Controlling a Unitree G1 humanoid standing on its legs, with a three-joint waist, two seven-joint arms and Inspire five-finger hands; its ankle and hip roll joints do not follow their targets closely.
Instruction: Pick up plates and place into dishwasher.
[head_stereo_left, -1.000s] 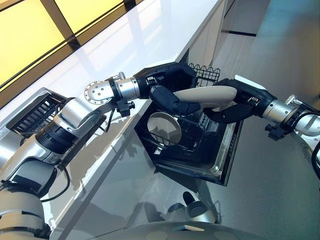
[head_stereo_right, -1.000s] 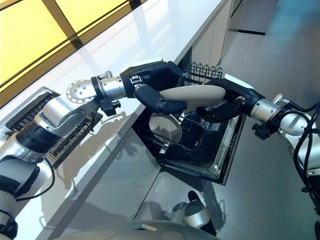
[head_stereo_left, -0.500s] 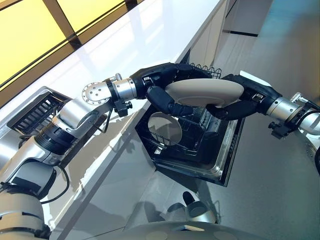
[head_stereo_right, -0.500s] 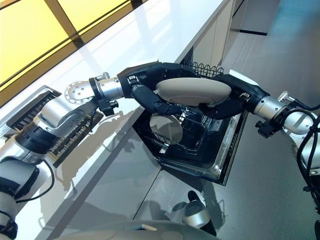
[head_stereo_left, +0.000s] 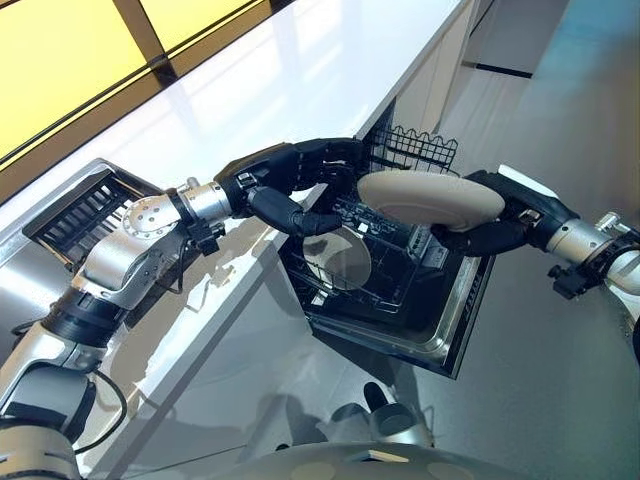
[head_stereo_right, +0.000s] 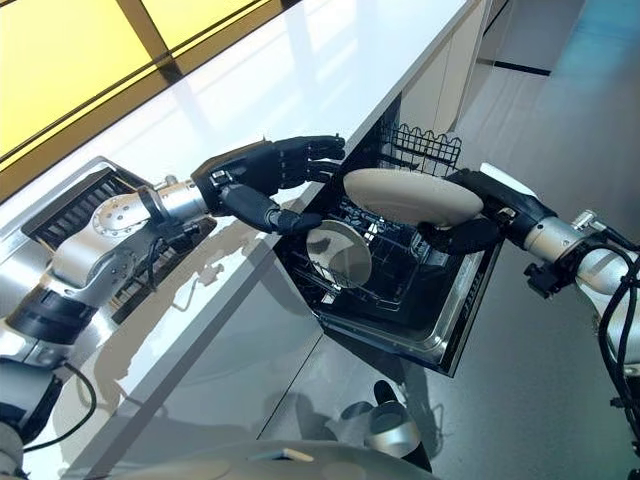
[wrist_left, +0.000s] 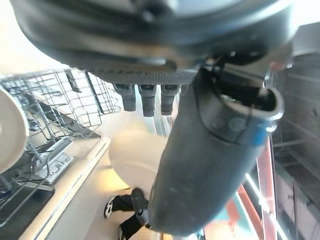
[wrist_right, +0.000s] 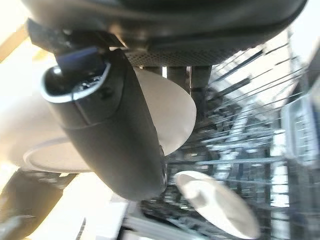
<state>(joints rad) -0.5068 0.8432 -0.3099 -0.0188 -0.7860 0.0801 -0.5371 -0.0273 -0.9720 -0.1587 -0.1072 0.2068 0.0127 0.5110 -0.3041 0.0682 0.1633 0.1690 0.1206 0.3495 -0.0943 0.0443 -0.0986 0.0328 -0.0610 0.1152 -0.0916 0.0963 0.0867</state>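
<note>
A beige plate hangs steeply tilted above the open dishwasher rack. My right hand is shut on the plate's right edge, with its thumb lying across the plate. My left hand is open with fingers spread, over the counter's edge just left of the plate and apart from it. A second, paler plate stands upright in the rack below, also seen as the plate in the rack.
The white counter runs along the left, with a dark ribbed drying rack at its near left end. The dishwasher's metal front edge juts over the grey floor. A raised wire basket stands at the rack's back.
My left hand has let go of the plate, opened and drawn back to the left. The right hand alone now holds the plate, a little farther right over the rack.
</note>
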